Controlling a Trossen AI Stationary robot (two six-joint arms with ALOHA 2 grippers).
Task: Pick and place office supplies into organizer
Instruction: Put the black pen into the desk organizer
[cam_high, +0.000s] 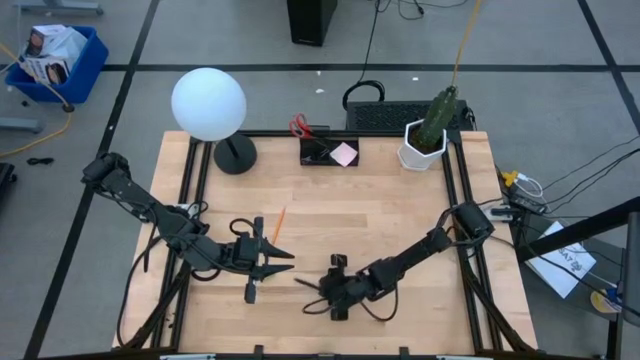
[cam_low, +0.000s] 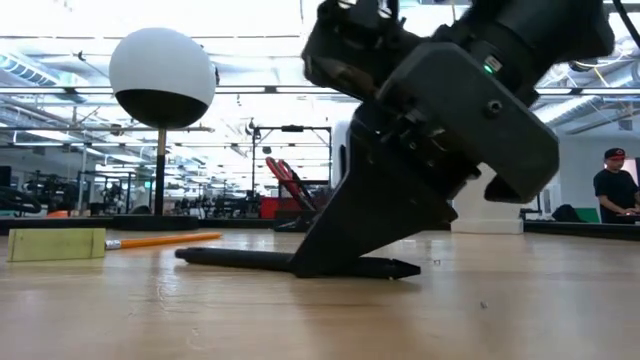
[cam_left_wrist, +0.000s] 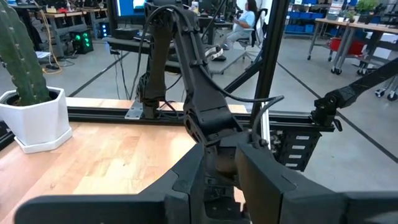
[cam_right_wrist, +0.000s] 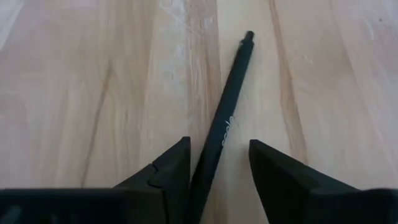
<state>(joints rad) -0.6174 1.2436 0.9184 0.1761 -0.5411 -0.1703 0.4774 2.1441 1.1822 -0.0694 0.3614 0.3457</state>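
High view: the right gripper (cam_high: 322, 296) is low over the wood counter (cam_high: 400, 220), near the front edge, right at a thin black pen (cam_high: 306, 284). The left gripper (cam_high: 280, 262) waits just beside it, w/ an orange pencil (cam_high: 278, 224) a bit further back. The organizer (cam_high: 327, 152) sits well apart at the back edge, w/ red scissors (cam_high: 299, 126) and a pink sticky-note pad (cam_high: 344, 154) in it. So the pen has a long trip. If the grip is weak, it could drop on the way.

Low view: the right gripper's tips touch the counter on top of the pen (cam_low: 290, 261). The pen lies flat. Pushing down too hard could jam the tips on the wood.

Left wrist view: can't tell if the left gripper is wide or narrow. The right arm (cam_left_wrist: 199, 93) is very near. The two arms could bump if either one swings.

Right wrist view: the right gripper (cam_right_wrist: 219, 168) is part open, one finger on each side of the pen (cam_right_wrist: 227, 127), not squeezing it yet. The pen lies slanted between the fingers, closer to one. The close could roll it or twist it out, bc it's thin and round.
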